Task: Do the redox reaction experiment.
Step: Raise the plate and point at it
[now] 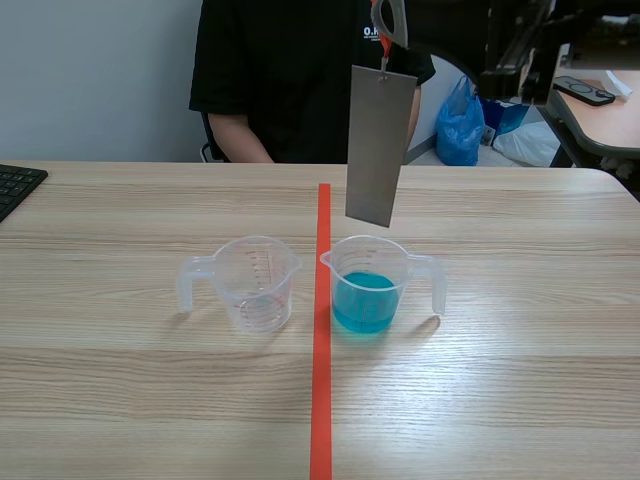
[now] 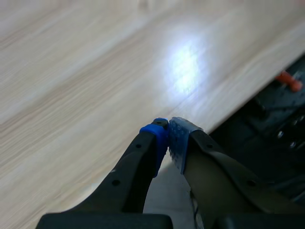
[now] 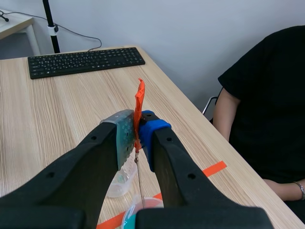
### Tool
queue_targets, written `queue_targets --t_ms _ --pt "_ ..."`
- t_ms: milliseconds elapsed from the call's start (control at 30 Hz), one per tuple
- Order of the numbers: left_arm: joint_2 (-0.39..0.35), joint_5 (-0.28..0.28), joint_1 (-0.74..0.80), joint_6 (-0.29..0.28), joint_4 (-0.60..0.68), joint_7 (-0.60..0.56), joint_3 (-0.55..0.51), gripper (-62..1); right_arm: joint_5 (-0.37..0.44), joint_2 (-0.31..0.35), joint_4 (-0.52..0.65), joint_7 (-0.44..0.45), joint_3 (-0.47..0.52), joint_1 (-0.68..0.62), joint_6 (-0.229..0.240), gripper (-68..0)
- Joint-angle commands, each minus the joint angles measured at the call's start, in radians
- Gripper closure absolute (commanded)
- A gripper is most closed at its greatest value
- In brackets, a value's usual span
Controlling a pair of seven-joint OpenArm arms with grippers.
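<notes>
A grey metal plate (image 1: pixel 378 146) hangs upright from an orange tab (image 1: pixel 383 43), just above the clear beaker of blue liquid (image 1: pixel 368 287). High over the table, my right gripper (image 1: pixel 389 22) is shut on that tab. In the right wrist view the tab (image 3: pixel 139 101) is pinched in the right gripper (image 3: pixel 137 130), with the plate edge-on (image 3: pixel 139 187) below it. An empty clear beaker (image 1: pixel 254 284) stands left of the tape line; it shows again (image 3: pixel 122 179) under the fingers. The left gripper (image 2: pixel 167 138) is shut on nothing, low over the table's edge.
A person in black (image 1: pixel 300 70) sits across the table, one arm (image 3: pixel 267 109) near the far edge. A black keyboard (image 1: pixel 16 187) lies at the left edge, seen also as the keyboard (image 3: pixel 84 61) ahead. An orange-red tape line (image 1: pixel 322 370) runs between the beakers.
</notes>
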Motion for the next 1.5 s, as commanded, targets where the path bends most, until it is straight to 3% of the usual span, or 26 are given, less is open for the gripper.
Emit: queue_targets --t_ms 0,100,267,433,733,867,1133,1333,1467 --pt "-0.05 -0.036 -0.05 -0.075 -0.003 -0.008 -0.008 -4.2 0.019 0.013 0.005 0.011 0.011 0.014 -0.003 -1.5" --pt "-0.134 -0.094 -0.143 -0.27 -0.026 -0.008 -0.008 -4.2 0.019 0.013 0.005 0.011 0.011 0.014 -0.003 -1.5" --pt "-0.198 -0.185 -0.311 -0.27 -0.026 0.004 0.006 -4.2 0.019 0.013 0.005 0.011 0.011 0.014 -0.003 -1.5" --pt "-0.198 -0.195 -0.476 -0.27 -0.024 0.079 0.059 -4.2 0.022 0.013 0.005 0.009 0.011 0.014 -0.003 -1.5" --pt "-0.188 -0.196 -0.798 -0.27 -0.023 0.173 0.361 -4.2 0.022 0.013 0.005 0.003 0.011 0.014 -0.003 -1.5" --pt "-0.151 -0.246 -0.948 -0.27 -0.023 0.259 0.495 -4.2 0.022 0.013 0.005 0.0 0.011 0.014 -0.003 -1.5" --pt "-0.037 -0.25 -1.205 -0.27 -0.026 0.446 0.745 -4.2 0.022 0.013 0.005 0.001 0.011 0.014 -0.003 -1.5" --pt "0.038 -0.33 -1.33 -0.27 -0.026 0.559 0.846 -4.2 0.022 0.013 0.005 0.001 0.011 0.014 -0.003 -1.5" --pt "0.082 -0.354 -1.389 -0.27 -0.026 0.631 0.884 -4.2 0.022 0.012 0.005 0.004 0.011 0.014 -0.003 -1.5"
